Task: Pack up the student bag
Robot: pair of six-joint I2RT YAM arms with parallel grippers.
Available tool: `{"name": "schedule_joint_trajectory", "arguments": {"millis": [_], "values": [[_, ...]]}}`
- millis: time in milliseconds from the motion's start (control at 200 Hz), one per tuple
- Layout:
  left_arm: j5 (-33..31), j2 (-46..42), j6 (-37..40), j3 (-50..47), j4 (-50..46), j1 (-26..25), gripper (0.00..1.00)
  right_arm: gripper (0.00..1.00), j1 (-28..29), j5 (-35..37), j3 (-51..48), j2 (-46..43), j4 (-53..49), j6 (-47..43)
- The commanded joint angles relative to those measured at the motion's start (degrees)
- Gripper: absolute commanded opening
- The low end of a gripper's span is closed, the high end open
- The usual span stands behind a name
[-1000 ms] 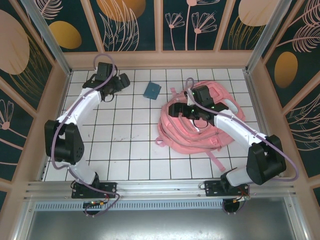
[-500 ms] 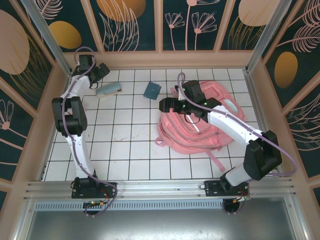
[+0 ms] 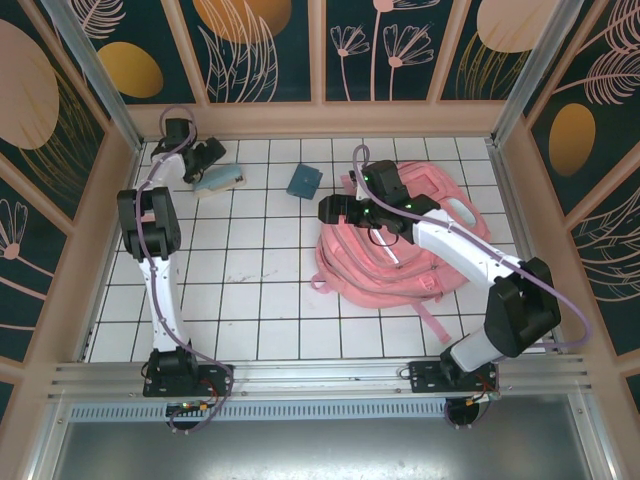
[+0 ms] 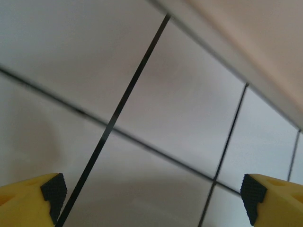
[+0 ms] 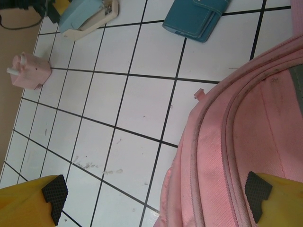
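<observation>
The student bag (image 3: 405, 245), a big pink backpack, lies flat on the right half of the tiled floor. Its zipped left edge (image 5: 236, 142) runs up the right side of the right wrist view. My right gripper (image 3: 325, 210) hovers just off the bag's upper left edge, open. Its jaws (image 5: 156, 198) straddle the bag's rim and bare tile, holding nothing. My left gripper (image 3: 208, 158) is at the far left corner, open over bare tiles (image 4: 152, 198), next to a light-blue and cream stapler-like item (image 3: 220, 180).
A teal wallet (image 3: 304, 181) lies between the two grippers, left of the bag's top; it is also at the top of the right wrist view (image 5: 196, 14). A small pink block (image 5: 29, 71) sits by the left wall. Walls enclose the floor (image 3: 250, 300).
My left arm swung left and down into the far left corner, uncovering the light-blue item. My right gripper shifted up and left, off the bag's top to its edge.
</observation>
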Motion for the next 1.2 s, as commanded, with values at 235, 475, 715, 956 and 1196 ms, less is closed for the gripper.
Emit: {"name": "schedule_joint_trajectory", "arguments": {"millis": [235,475,715,956,1196], "values": [[7.98,-22.45,-10.13,-32.28,14.49,-0.10,0.95,0.99,0.47,-2.18,0.12,1.10,3.07,-0.19],[7.65,-34.65,-12.19,-48.58,19.98,-1.68,0.95,0.99,0.62,-3.66,-1.47,0.68,4.52,-0.33],[-2.52,-36.34,0.55,-42.55,9.55,-2.49,0.89,0.99,0.78,-3.02,-2.51,-0.46,4.76,-0.06],[-12.49,-28.29,16.03,-29.42,1.82,-5.47,0.76,0.99,1.17,-1.96,-3.07,-1.81,4.07,0.60],[-13.18,-20.79,21.90,-21.07,0.01,-6.86,0.74,0.99,1.26,-0.99,-2.63,-2.39,2.46,0.27]]}}
